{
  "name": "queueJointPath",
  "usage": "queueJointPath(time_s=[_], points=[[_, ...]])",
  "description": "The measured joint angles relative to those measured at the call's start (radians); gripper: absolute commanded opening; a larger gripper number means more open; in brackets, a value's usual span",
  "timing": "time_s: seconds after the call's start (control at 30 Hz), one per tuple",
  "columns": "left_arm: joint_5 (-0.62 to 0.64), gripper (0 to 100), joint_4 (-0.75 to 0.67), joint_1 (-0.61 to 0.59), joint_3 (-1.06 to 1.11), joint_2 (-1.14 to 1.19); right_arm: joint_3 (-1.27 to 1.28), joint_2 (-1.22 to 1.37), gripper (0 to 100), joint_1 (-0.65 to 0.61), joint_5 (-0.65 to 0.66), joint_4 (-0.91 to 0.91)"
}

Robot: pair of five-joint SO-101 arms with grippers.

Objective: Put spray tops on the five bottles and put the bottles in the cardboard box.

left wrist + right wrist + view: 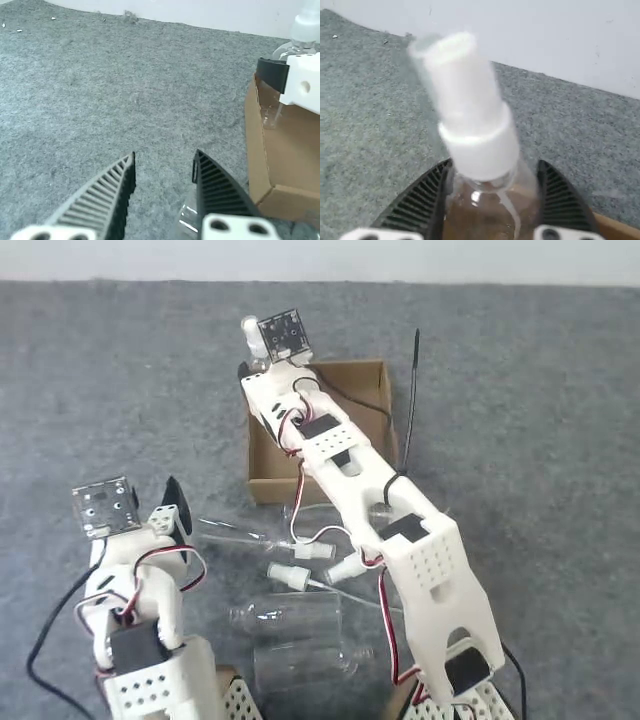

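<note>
The right pincer [495,167] gripped a capped bottle [485,210] at the shoulder, above the far corner of the cardboard box [372,380], apparently right at its rim. It should be lowered well inside the walls before release. The left pincer [164,160] hung spread and empty above the worktop [100,90].
</note>
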Motion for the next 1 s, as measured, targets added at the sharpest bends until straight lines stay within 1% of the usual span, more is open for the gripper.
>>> queueJointPath(time_s=[0.13, 0.37, 0.5, 0.63, 1.0], points=[[0.000, 18, 0.000, 0.000, 0.025, 0.000, 0.000, 0.002, 29.2, 0.000, 0.002, 0.046], [0.000, 18, 0.000, 0.000, 0.029, 0.000, 0.000, 0.002, 29.2, 0.000, 0.002, 0.068], [0.000, 18, 0.000, 0.000, 0.029, 0.000, -0.005, -0.012, 29.2, 0.000, 0.003, 0.123], [0.000, 18, 0.000, 0.000, 0.029, 0.000, -0.005, -0.051, 29.2, 0.000, 0.003, 0.196], [0.000, 18, 0.000, 0.000, 0.029, 0.000, -0.002, -0.170, 29.0, 0.000, 0.000, 0.483]])
